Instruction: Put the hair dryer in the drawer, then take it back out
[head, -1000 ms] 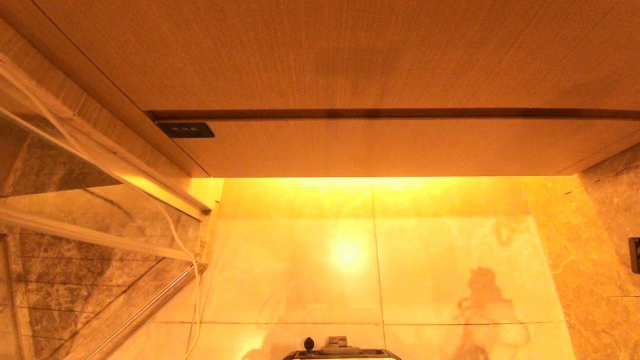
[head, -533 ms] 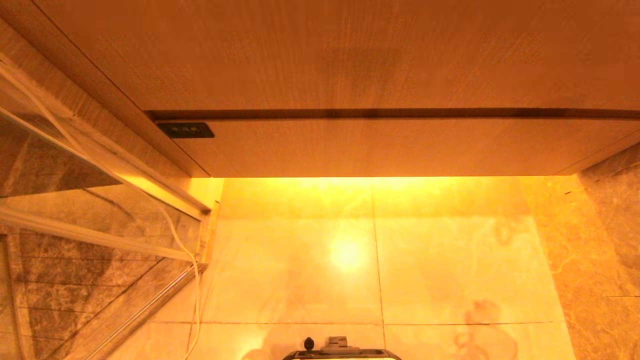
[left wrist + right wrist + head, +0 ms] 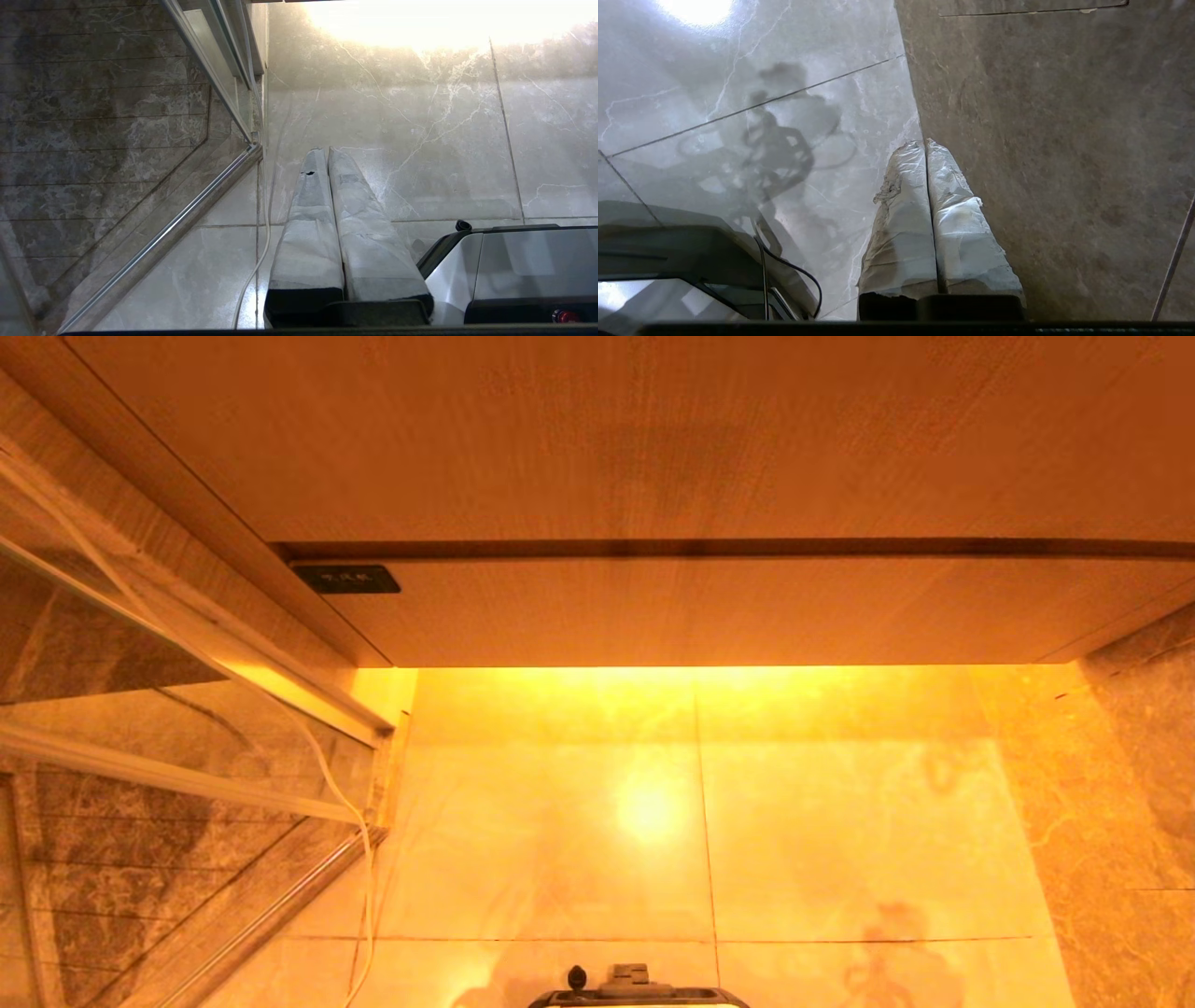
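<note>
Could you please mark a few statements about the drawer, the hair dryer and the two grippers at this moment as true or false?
1. The drawer is shut, its front flush under the wood panel. True.
2. A hair dryer lies on the floor below the drawer. False: no hair dryer shows in any view.
3. The right gripper is shut and holds nothing. True.
4. The left gripper grips the white cable. False: its fingers are pressed together and empty, with the cable lying on the floor beside it.
5. The drawer's dark label sits at the right end of its front. False: it is at the left end.
</note>
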Robot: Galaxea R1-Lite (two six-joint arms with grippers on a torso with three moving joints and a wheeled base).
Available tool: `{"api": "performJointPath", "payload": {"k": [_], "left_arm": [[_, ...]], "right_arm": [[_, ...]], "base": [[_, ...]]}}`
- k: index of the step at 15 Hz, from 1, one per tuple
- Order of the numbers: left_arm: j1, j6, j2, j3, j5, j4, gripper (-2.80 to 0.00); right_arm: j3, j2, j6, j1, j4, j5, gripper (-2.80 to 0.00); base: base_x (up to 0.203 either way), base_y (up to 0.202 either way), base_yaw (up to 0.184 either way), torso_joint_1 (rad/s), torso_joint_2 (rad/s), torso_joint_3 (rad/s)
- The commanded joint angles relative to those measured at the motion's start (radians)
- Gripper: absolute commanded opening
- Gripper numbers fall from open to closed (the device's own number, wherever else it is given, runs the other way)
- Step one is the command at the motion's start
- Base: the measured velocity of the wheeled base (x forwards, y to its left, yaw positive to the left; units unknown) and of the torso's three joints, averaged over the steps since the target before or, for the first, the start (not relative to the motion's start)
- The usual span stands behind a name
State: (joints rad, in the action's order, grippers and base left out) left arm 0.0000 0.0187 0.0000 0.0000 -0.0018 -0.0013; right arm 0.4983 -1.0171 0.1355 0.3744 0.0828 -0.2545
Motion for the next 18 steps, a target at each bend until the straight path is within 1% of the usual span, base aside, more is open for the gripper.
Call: {"api": "performJointPath", "payload": {"k": [1,4,5,9,10,12,13,16,18], "left_arm": [[0.0,0.0,0.0,0.002,0.0,0.0,-2.8],[0.0,0.0,0.0,0.002,0.0,0.0,-2.8],[0.0,0.0,0.0,0.002,0.0,0.0,-2.8],[0.0,0.001,0.0,0.002,0.0,0.0,-2.8],[0.0,0.0,0.0,0.002,0.0,0.0,-2.8],[0.0,0.0,0.0,0.002,0.0,0.0,-2.8],[0.0,0.001,0.0,0.002,0.0,0.0,-2.8],[0.0,0.001,0.0,0.002,0.0,0.0,-2.8],[0.0,0.001,0.0,0.002,0.0,0.0,-2.8]], "right_arm": [[-0.003,0.011,0.0,-0.034,0.005,-0.004,-2.8],[-0.02,0.011,-0.007,-0.065,0.033,0.003,-2.8],[-0.016,0.01,-0.007,-0.087,0.05,0.002,-2.8],[-0.014,0.03,-0.007,-0.094,0.142,0.021,-2.8],[-0.014,0.023,-0.01,-0.093,0.149,0.034,-2.8],[-0.006,-0.012,-0.056,-0.099,0.149,0.054,-2.8],[-0.001,-0.018,-0.07,-0.118,0.149,0.064,-2.8],[0.0,-0.021,-0.073,-0.157,0.148,0.072,-2.8],[-0.007,-0.014,-0.079,-0.158,0.148,0.067,-2.8]], "base": [[0.0,0.0,0.0,0.0,0.0,0.0],[0.0,0.0,0.0,0.0,0.0,0.0],[0.0,0.0,0.0,0.0,0.0,0.0],[0.0,0.0,0.0,0.0,0.0,0.0],[0.0,0.0,0.0,0.0,0.0,0.0],[0.0,0.0,0.0,0.0,0.0,0.0],[0.0,0.0,0.0,0.0,0.0,0.0],[0.0,0.0,0.0,0.0,0.0,0.0],[0.0,0.0,0.0,0.0,0.0,0.0]]}}
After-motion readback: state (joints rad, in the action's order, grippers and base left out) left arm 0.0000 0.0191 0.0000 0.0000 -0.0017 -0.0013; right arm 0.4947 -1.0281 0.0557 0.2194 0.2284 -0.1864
